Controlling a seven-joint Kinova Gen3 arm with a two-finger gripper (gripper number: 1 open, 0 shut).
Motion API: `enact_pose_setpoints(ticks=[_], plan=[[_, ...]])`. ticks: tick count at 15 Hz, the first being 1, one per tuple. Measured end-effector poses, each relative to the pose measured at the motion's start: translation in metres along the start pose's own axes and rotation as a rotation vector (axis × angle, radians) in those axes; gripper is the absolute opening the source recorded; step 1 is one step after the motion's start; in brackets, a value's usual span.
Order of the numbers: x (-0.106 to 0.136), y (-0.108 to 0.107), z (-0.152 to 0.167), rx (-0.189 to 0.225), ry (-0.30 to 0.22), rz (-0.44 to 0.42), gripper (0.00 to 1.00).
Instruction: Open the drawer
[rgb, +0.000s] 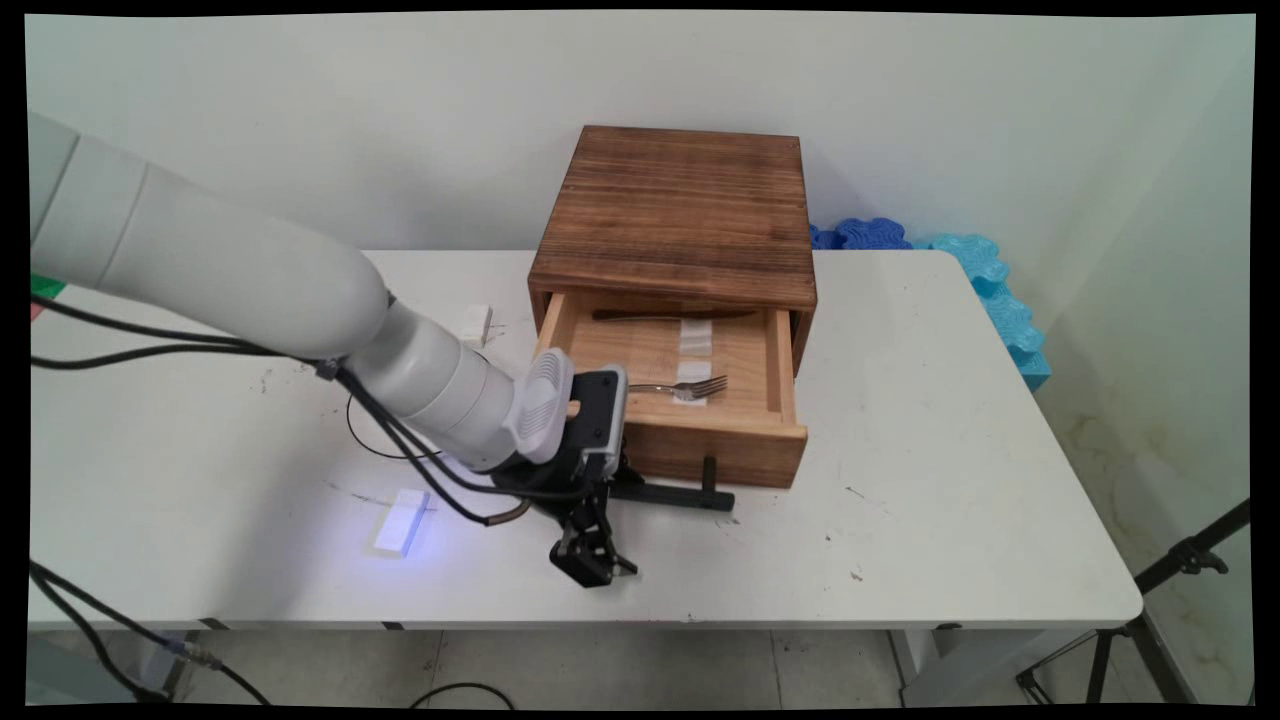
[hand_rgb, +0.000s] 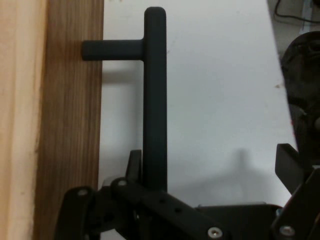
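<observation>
You have the white bench (rgb: 900, 500) filling most of the main view. On it, toward 12 o'clock from the middle, sits a dark-stained wooden cabinet (rgb: 680, 210) with its back near the wall. Off the bench's far corner at 2 o'clock, blue foam pieces (rgb: 1000, 300) lie against the wall. A black tripod (rgb: 1180, 570) stands on the floor at 4 o'clock.

The cabinet's one drawer (rgb: 700, 440) is pulled out toward 6 o'clock, and its pale inside shows. A fork (rgb: 690, 386) lies in it near the front, tines pointing to 3 o'clock. A long dark utensil (rgb: 670, 315) lies across the back; you cannot tell what kind it is. Two strips of white tape (rgb: 696, 337) are stuck to the drawer floor.

A black bar handle (rgb: 680, 495) (hand_rgb: 155, 100) stands off the drawer front on a short post.

Your claw (rgb: 590, 560) (hand_rgb: 212, 155) hangs low over the bench at the handle's 9 o'clock end. Its fingers are spread wide. In the hand view the bar runs between them, just beside one finger (hand_rgb: 135, 162) and well apart from the other.

A white block (rgb: 400, 522) lies on the bench at 9 o'clock from the claw. A smaller white block (rgb: 477, 322) sits at 9 o'clock from the cabinet.
</observation>
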Motion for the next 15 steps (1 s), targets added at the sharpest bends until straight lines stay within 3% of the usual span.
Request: enact_pose_setpoints(ticks=[15], plan=[[-0.003,0.05,-0.009,-0.034,0.026,0.009,1.0]])
